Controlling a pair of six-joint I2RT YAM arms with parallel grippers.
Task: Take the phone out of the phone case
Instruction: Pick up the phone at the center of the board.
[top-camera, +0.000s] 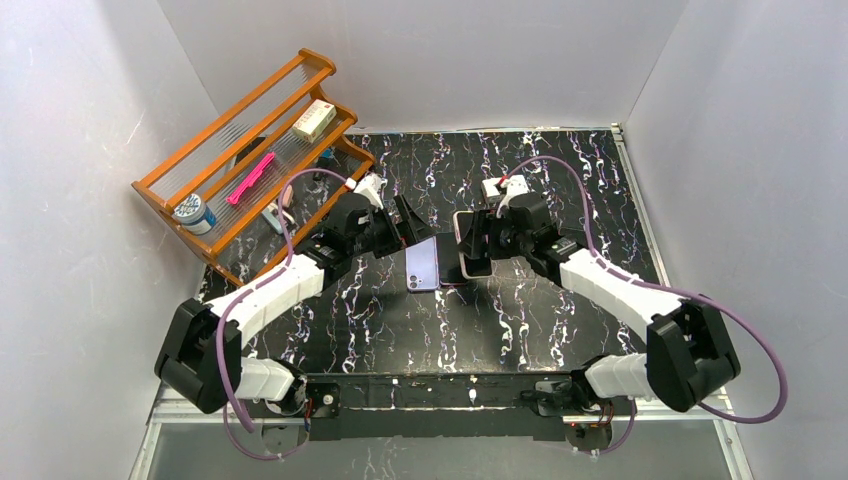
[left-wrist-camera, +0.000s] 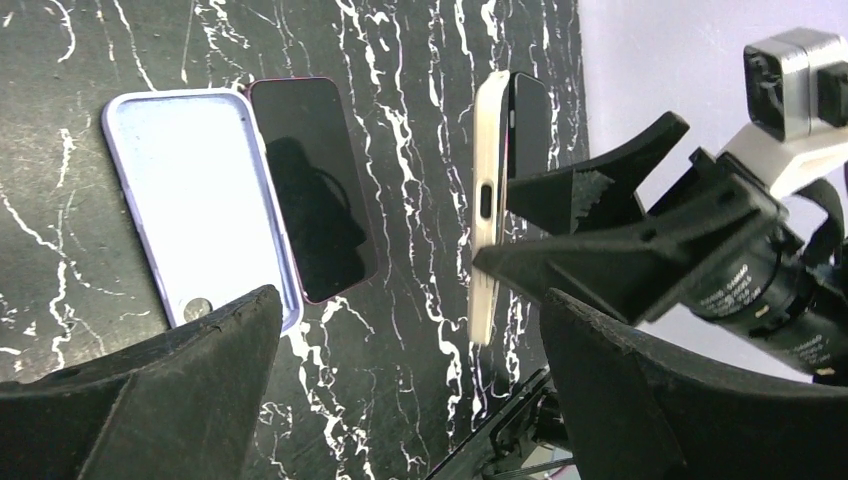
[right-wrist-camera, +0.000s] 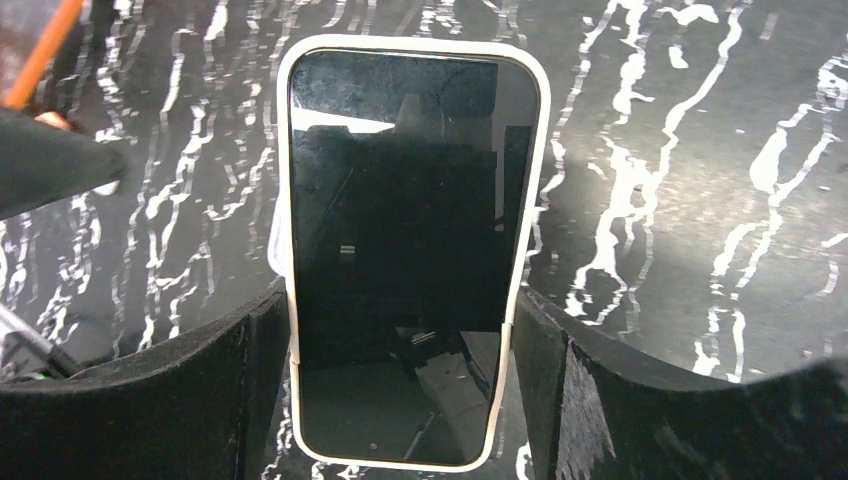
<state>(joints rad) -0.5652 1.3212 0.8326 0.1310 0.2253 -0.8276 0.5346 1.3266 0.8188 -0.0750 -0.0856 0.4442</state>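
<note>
Phone (right-wrist-camera: 400, 230) was noted not yet out of its white case (right-wrist-camera: 284, 200), clamped upright mid-counter (right-wrist-camera: 700, 200) by the right jaws. Left jaws were spread wide and empty at its 9 o'clock. Extraction was judged outstanding. A lavender case (left-wrist-camera: 190, 200), emptied, and a bare phone (left-wrist-camera: 315, 190) were noted lying alongside.

Surface (top-camera: 520, 310) black with white marble-like veining; at 10 o'clock an orange-brown wooden rack (top-camera: 232, 118) carries a hot-pink tool (top-camera: 251, 178), a white box (top-camera: 313, 119) with red print and a blue-and-white round container (top-camera: 192, 213). Centre: lilac case (left-wrist-camera: 190, 200), pale lavender inside, and at its 3 o'clock a bare phone (left-wrist-camera: 315, 190) with a glossy black screen. Cased phone (right-wrist-camera: 410, 260) has a cream-white rim and black screen; right fingers (right-wrist-camera: 150, 400) matt black, arms (top-camera: 270, 295) white with black joints, cables (top-camera: 784, 380) purple, walls (top-camera: 80, 120) plain pale grey-white.
</note>
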